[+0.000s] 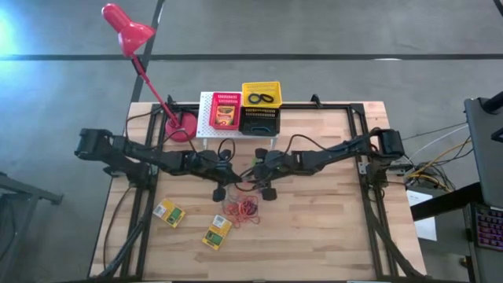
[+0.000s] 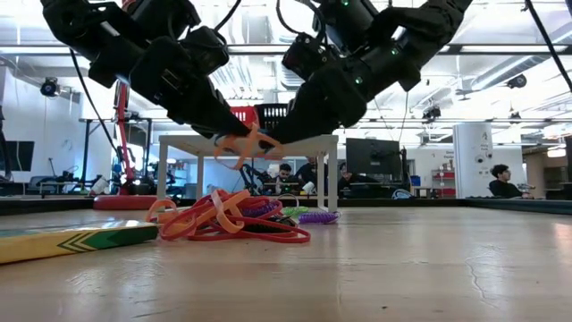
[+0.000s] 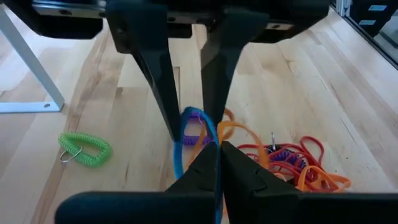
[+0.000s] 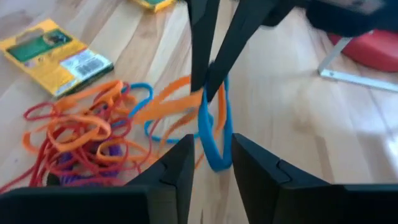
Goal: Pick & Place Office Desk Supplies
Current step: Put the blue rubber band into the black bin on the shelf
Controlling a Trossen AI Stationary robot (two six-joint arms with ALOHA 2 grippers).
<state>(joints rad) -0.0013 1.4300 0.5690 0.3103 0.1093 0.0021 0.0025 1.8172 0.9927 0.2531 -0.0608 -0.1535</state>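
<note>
My left gripper (image 3: 219, 155) hangs over the table's middle, shut on a blue rubber band (image 3: 186, 134) and an orange one (image 3: 239, 132). Facing it from the right, my right gripper (image 4: 214, 155) is open, its two fingers on either side of the blue band's hanging loop (image 4: 214, 146). In the low view both grippers (image 2: 234, 139) (image 2: 279, 134) hover above the pile of orange-red rubber bands (image 2: 232, 219) lying on the table. Two flat yellow-and-green boxes (image 1: 169, 213) (image 1: 217, 232) lie near the front left. Red (image 1: 226, 110), yellow (image 1: 261, 96) and black (image 1: 259, 122) baskets sit on the white rack. My left gripper pinches the blue band's upper part (image 4: 208, 93) and the orange band (image 4: 180, 99) together between its two fingertips. Its fingers slant down from the table's left. Both bands hang slack below the fingertips, above the pile. My right gripper: I cannot tell whether its fingers touch the blue loop.
A green coil ring (image 3: 84, 149) and a purple coil (image 2: 313, 216) lie on the wood beside the pile. The red desk lamp (image 1: 130, 31) stands at the far left, its base (image 1: 182, 126) by the rack's leg (image 3: 28, 68). Bare wood lies to the near right.
</note>
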